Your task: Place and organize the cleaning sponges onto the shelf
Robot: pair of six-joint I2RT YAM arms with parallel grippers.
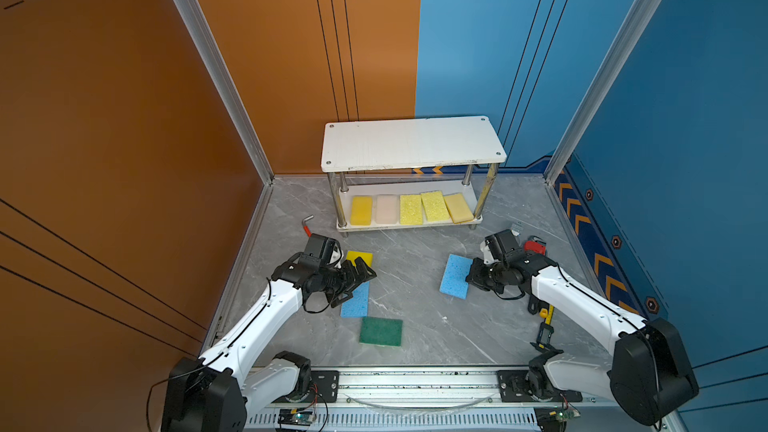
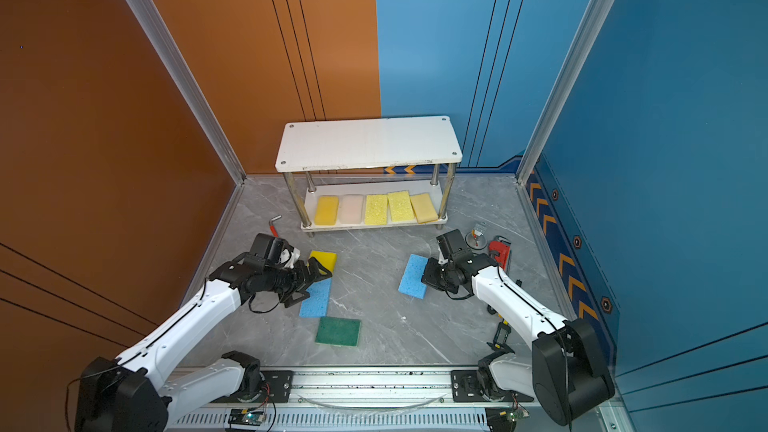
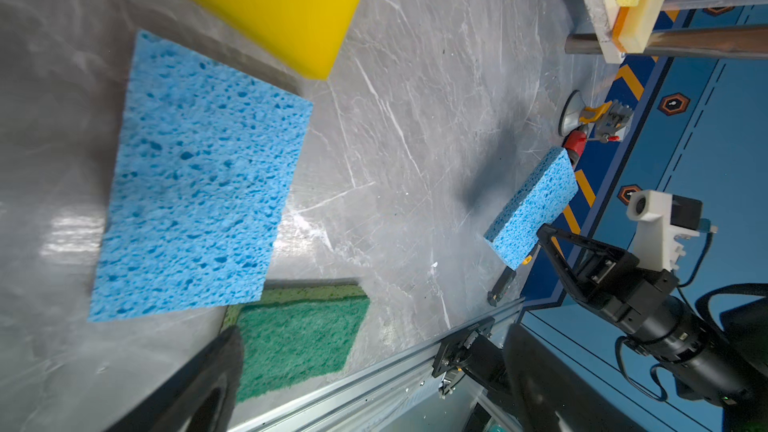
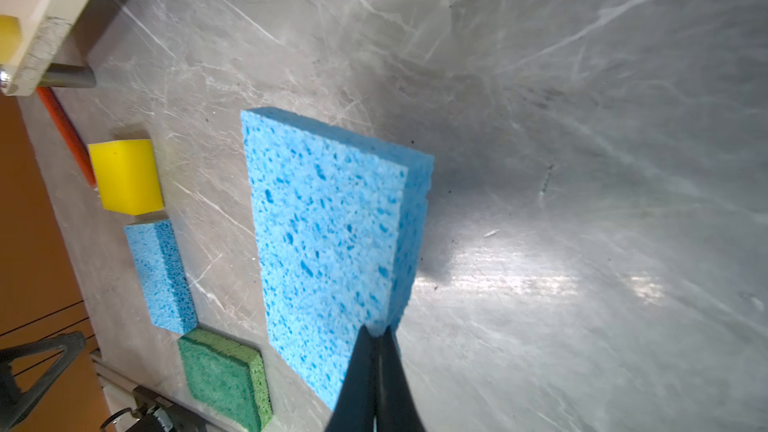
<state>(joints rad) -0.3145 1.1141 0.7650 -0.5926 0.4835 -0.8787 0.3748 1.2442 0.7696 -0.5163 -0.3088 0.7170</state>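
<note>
Right pincer (image 4: 377, 332) pinches blue sponge (image 4: 328, 243) edge; left pincer (image 1: 356, 284) spread wide.

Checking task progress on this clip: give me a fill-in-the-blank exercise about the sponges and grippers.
The lower board of the white two-tier chrome-post shelf holds ___ flat sponges.
The right gripper is shut on a ___ porous rectangular sponge.
The left gripper is ___.
Missing words: five; blue; open.

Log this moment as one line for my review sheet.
left claw: open, over left blue sponge | right claw: shut on right blue sponge | shelf lower board: five sponges | not yet shelved: four
</note>
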